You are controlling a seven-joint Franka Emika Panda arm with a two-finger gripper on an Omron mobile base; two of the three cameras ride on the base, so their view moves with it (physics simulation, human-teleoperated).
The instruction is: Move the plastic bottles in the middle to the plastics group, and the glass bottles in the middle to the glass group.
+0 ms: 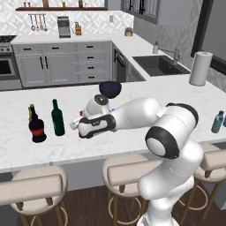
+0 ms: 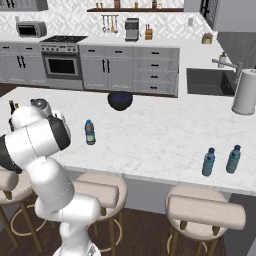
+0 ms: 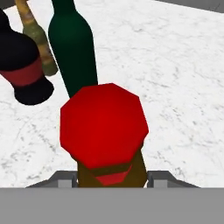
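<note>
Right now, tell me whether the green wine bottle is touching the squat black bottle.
Apart. In the left base view, bare white counter shows between the green wine bottle and the squat black bottle; the hand view shows the same gap lower down between them.

A white marble counter (image 2: 150, 135) carries a dark bowl (image 2: 120, 100) near its far edge and a paper towel roll (image 2: 245, 92) toward the right end. A black bottle (image 1: 37, 128), slim brown bottle (image 1: 31, 111) and green bottle (image 1: 57, 118) stand toward the left end, a clear bottle (image 2: 89, 132) mid-counter, and two blue bottles (image 2: 209, 162) near the front right edge.

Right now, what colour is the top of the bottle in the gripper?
Bright red, on the amber-brown bottle; the hand view shows it best.
</note>
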